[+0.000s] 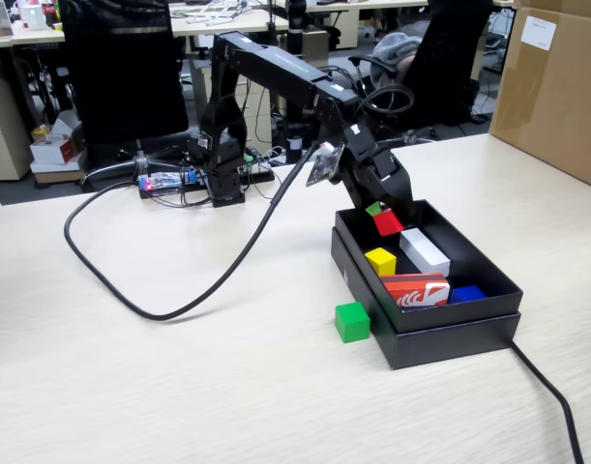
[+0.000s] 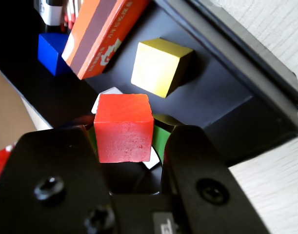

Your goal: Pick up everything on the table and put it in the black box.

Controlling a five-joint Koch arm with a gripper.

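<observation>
My gripper [image 1: 382, 215] hangs over the far left part of the black box [image 1: 459, 319], shut on the red cube [image 1: 388, 222]. In the wrist view the red cube [image 2: 123, 127] sits between the black jaws of the gripper [image 2: 131, 136], a green strip showing beside it, above the box floor [image 2: 212, 97]. The yellow cube [image 1: 380, 260] [image 2: 161, 66] lies inside the box near its left wall. The green cube [image 1: 352, 322] rests on the table [image 1: 179, 387], just outside the box's front left corner.
Also in the box are a long white block [image 1: 424, 249], an orange-red printed block [image 1: 416, 288] [image 2: 97, 34] and a blue cube [image 1: 466, 293] [image 2: 51, 48]. A brown carton [image 1: 556, 87] stands at the back right. A black cable [image 1: 179, 309] loops across the table left of the box.
</observation>
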